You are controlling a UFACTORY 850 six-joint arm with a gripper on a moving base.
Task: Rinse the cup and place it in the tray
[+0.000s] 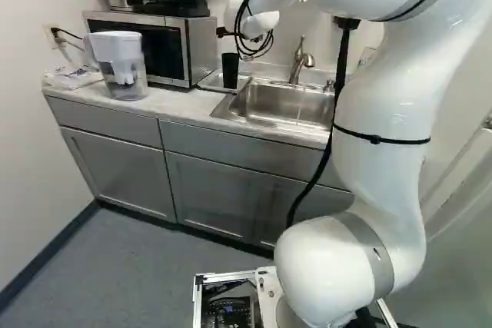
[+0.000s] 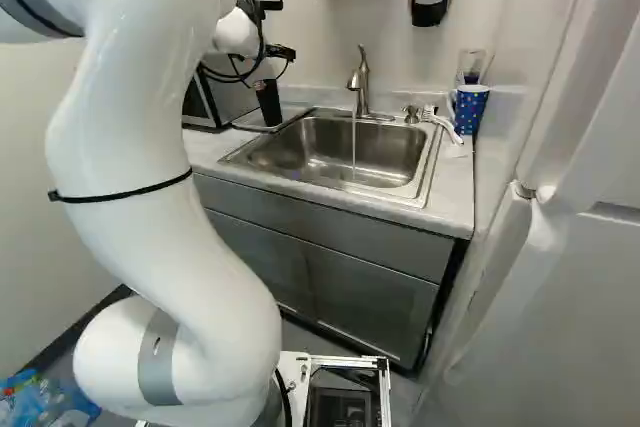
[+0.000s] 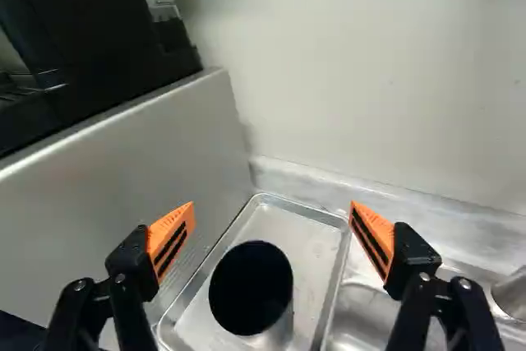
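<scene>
At the left of the left base view, a water pitcher (image 1: 121, 67) is set on the desk (image 1: 181, 105), with the microwave (image 1: 201, 50) beside it; next along, the tray (image 3: 306, 240) is seen between microwave and sink, and in it the black cup (image 3: 251, 288) is stood upright, mouth up. The fingers (image 3: 173, 240) are spread wide above it, one to either side; nothing is gripped, and no contact with the cup can be made out.

Farther right, the sink (image 2: 385, 155) is reached; from its faucet (image 2: 362, 82) a thin stream of water (image 2: 353, 147) is let fall into the basin; at the right of the right base view, a brush (image 2: 440, 123) and a blue dotted cup (image 2: 470, 109) are placed near the wall.

As for progress, the placing is met as things lie, since the cup is inside the tray; whether it has been rinsed cannot be told, as no wetness is made out on it. If rinsed, only a clear withdrawal of the fingers and perhaps the shutting of the faucet are left; if not, a grip, a rinse under the stream and a return are all still needed.
</scene>
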